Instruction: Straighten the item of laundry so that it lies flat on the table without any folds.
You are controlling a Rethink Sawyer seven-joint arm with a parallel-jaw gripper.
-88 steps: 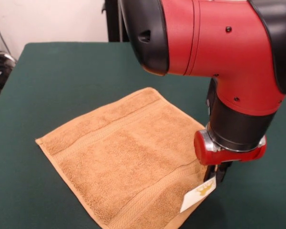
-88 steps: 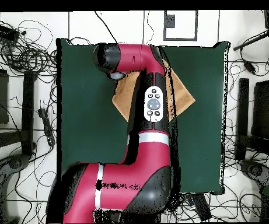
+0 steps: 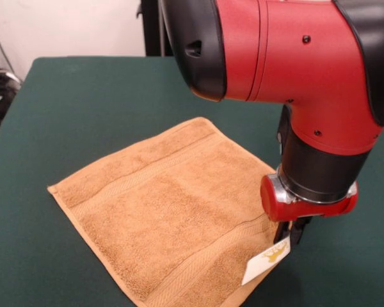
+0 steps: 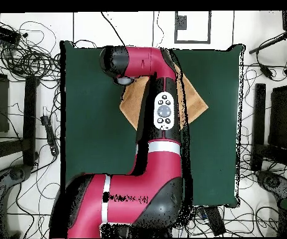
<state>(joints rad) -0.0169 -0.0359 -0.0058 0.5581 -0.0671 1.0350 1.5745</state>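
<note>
1. While the dark green counter [image 3: 57, 102] stands bare along its left side in the front view, a golden-tan towel [image 3: 166, 211] lies spread across its middle, turned diamond-wise, its left corner pointing toward the picture's left edge.

2. Moving right, the towel's terry face looks flat and open, woven border bands running across it; no fold shows in the visible part, though its lower edge runs out of the picture.

3. Near the towel's right corner, a small white tag [image 3: 266, 262] printed in yellow lies over the towel's edge.

4. Directly above that corner hangs the gripper [image 3: 293, 235] of the red and black arm [image 3: 294, 57], its dark tips low at the towel's edge, just beside the tag. The jaws are closed; whether they are pinching cloth cannot be told.

5. From overhead, the arm covers most of the towel [image 4: 195, 103], which sits toward the counter's [image 4: 96, 124] far side from the robot's base.

6. Judged from this, the straightening appears nearly or wholly done. The risk lies at the right corner: if the jaws hold cloth or the tag as the arm rises, the corner could lift and flop back over, folding the towel again, or the whole piece could drag askew.
</note>
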